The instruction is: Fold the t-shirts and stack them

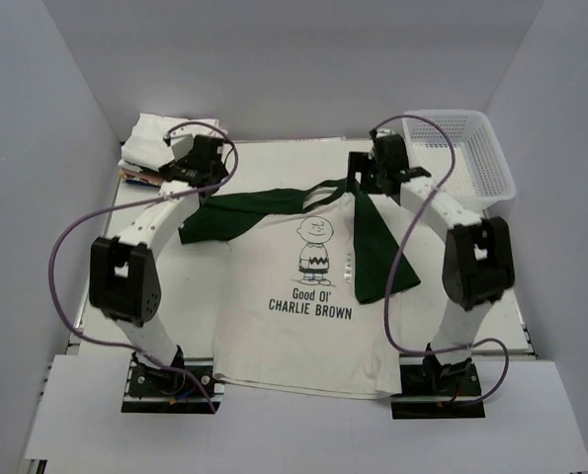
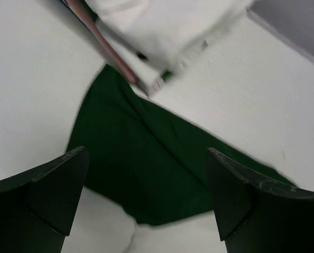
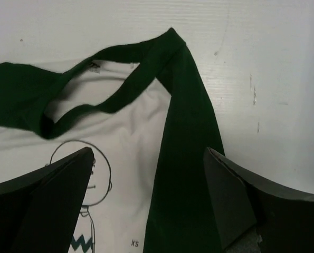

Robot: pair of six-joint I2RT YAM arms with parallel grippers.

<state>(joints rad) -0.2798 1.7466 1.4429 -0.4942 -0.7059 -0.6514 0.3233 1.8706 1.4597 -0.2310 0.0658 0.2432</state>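
Your tee (image 1: 303,331) lies flat on the table (image 1: 274,163), print up, hem at 6 o'clock by the arm bases and collar (image 3: 114,100) at 12. The right sleeve (image 1: 373,247) is folded in over the body and runs down toward 5 o'clock. The left sleeve (image 1: 224,215) is spread out toward 10 o'clock, so folding it in looks like the step in hand.

Your left gripper (image 2: 147,158) hangs over that sleeve with its fingers spread wide and nothing between them. The right gripper (image 3: 149,155) is just as wide and empty, over the shoulder where collar and right sleeve meet.

Lower the left one onto the sleeve's outer end, not its middle, and take the cloth close to the table so both layers come up together. Carry it toward 3 o'clock, low and slow, and lay it flat over the chest. The stack (image 1: 160,138) of folded whitish tees sits just beyond at 11 o'clock, so keep your wrist from dragging it. The right gripper could press down at the collar so the body does not slide.

The sleeves are soft dark green knit and limp, and they should crease easily. The body is matte off-white with slight ripples at the hem, and the collar is a narrow ribbed band. The mesh basket (image 1: 496,163) at 1 o'clock is stiff white plastic.
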